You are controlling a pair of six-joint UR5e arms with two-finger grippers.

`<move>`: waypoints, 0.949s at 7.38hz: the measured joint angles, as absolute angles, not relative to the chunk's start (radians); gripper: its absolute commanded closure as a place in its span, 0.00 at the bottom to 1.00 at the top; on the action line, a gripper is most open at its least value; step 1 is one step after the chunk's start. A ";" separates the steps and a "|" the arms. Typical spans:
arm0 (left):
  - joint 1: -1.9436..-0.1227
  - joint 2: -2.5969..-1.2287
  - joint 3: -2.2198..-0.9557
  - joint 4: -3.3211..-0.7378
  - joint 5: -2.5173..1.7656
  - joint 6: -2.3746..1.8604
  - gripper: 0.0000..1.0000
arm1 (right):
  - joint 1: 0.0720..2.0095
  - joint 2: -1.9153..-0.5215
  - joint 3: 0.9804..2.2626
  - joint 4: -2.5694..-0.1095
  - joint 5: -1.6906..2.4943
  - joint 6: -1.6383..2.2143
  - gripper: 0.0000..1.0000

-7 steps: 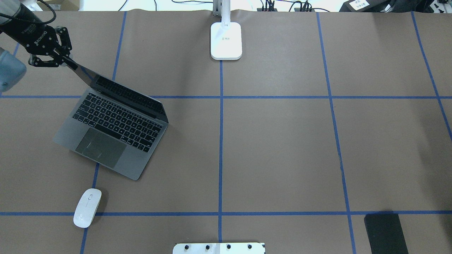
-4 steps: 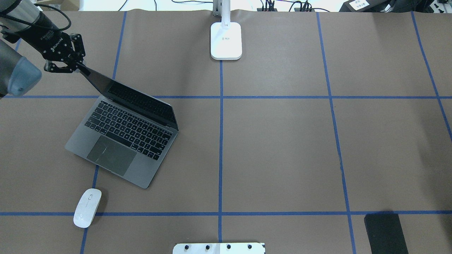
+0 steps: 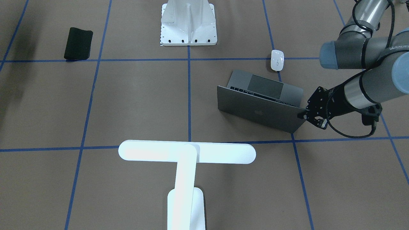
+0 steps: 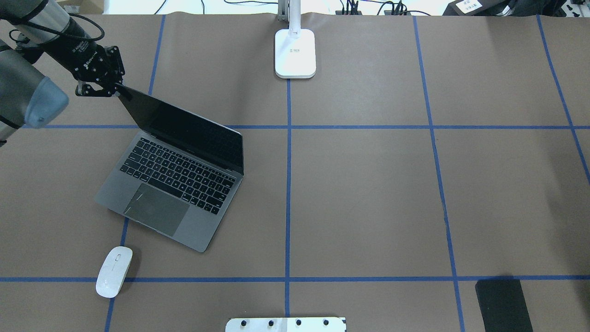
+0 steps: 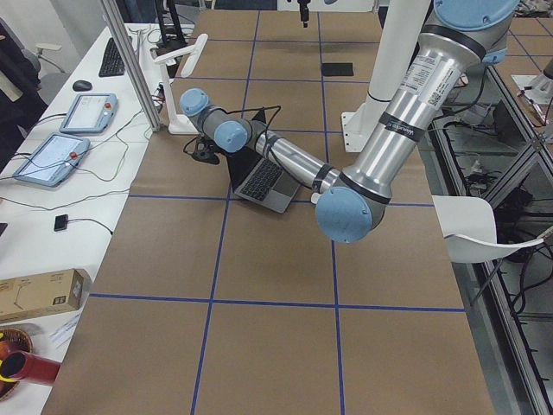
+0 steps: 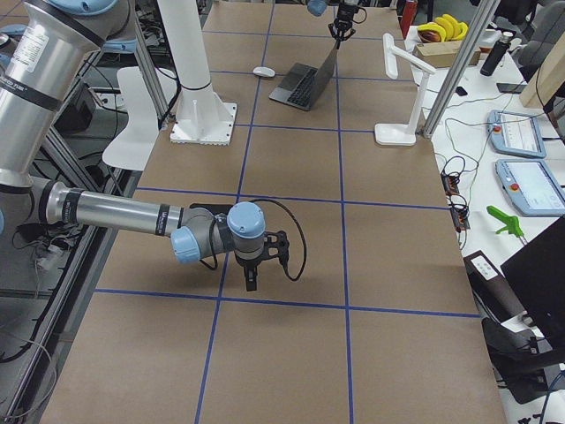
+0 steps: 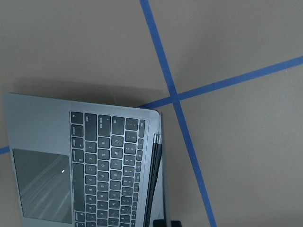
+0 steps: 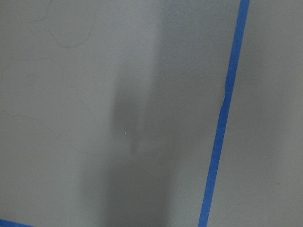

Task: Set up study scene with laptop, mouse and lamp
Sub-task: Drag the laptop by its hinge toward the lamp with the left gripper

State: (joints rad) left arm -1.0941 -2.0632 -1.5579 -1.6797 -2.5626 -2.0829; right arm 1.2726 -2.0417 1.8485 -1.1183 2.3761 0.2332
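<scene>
We see the left gripper (image 4: 112, 90) pinching the lid corner of the open laptop (image 4: 173, 186), angled on the table's (image 4: 368, 184) left half — mouse (image 4: 114, 271) near its front edge, lamp (image 3: 187, 152) at the far middle. The right gripper (image 6: 252, 281) is open.

The setting is a robotics laboratory, not a home or an office. Two jointed industrial arms, the left arm (image 5: 380, 147) and the right arm (image 6: 115, 216), rise beside a white bolted pedestal (image 3: 188, 24) at the edge of a large desk (image 4: 368, 184). The desk is covered in brown paper and marked into squares with blue tape (image 4: 288, 184). A white side bench (image 5: 34, 216) holds touchscreen teach pendants (image 6: 515, 132) and a keyboard (image 5: 112, 56). Aluminium frame posts (image 5: 130, 60) and plugged-in cables (image 4: 349, 8) line the desk's far edge.
</scene>
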 measured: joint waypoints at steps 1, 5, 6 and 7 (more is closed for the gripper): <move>-1.085 -2.070 -1.547 -1.716 -2.543 -2.150 1.00 | 1.273 -2.042 1.848 -1.118 2.376 0.233 0.00; -1.026 -2.113 -1.489 -1.850 -2.473 -2.359 1.00 | 1.274 -2.043 1.846 -1.118 2.375 0.233 0.00; -1.021 -2.121 -1.487 -1.853 -2.471 -2.379 1.00 | 1.274 -2.043 1.846 -1.118 2.374 0.233 0.00; -1.020 -2.126 -1.487 -1.855 -2.469 -2.394 1.00 | 1.273 -2.043 1.845 -1.118 2.374 0.233 0.00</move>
